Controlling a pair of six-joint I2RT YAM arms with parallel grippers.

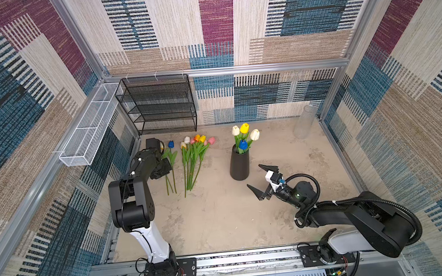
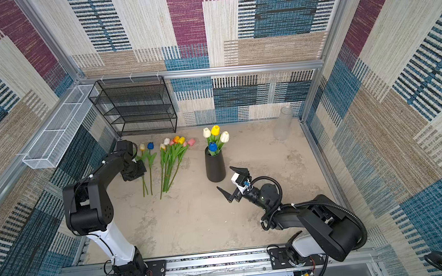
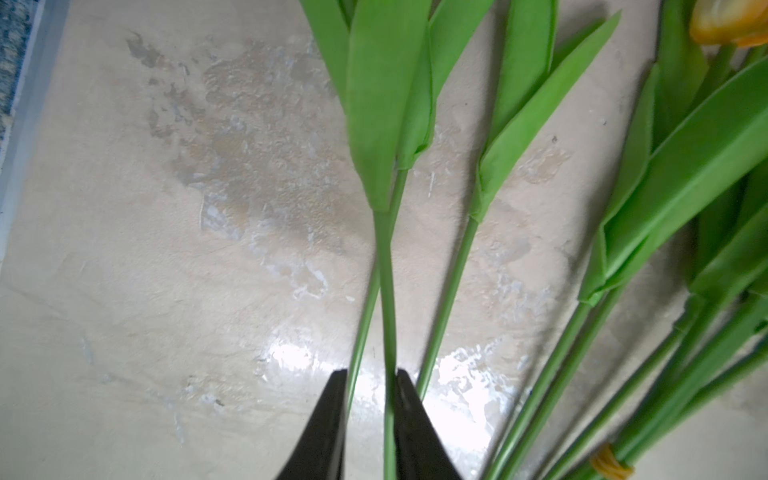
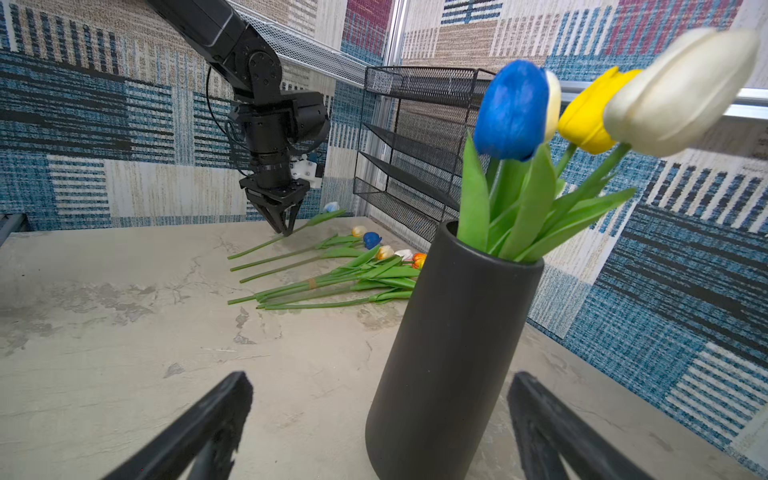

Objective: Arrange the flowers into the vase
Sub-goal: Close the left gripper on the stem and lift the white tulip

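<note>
Stem pick, far-left side: left jaws hang tips-down over the loose tulips (image 1: pixel 172 154) lying at the far left of the worktop (image 1: pixel 220 218), parted only a crack. In the left wrist view two crossing stems (image 3: pixel 384 270) sit in that gap, one against each inner face with light showing between them, so nothing looks pinched. Right jaws are spread wide and empty, just near-right of the black vase (image 1: pixel 239 166), not touching it.

Vase stands mid-worktop and holds four tulips (image 1: pixel 245 135): two white, one yellow, one blue. Rest of the flowers lie flat to its left: three singles, then a banded bunch (image 1: pixel 193 156) w/ a rubber band (image 3: pixel 611 467) round its stems.

To do this well, IMO:
- Take one stem, not both. Nudge sideways so only one is between the tips, below the leaves (image 3: pixel 382 104).
- Close firm; stem is thin and prob. slick, likely to roll out.
- Lift straight up till the head clears its neighbours, then tip the stem end down before heading for the vase mouth.
- Right jaws could steady the vase: it's tall and narrow, and might tip if a stem snags the rim or the tulips already in it.
</note>
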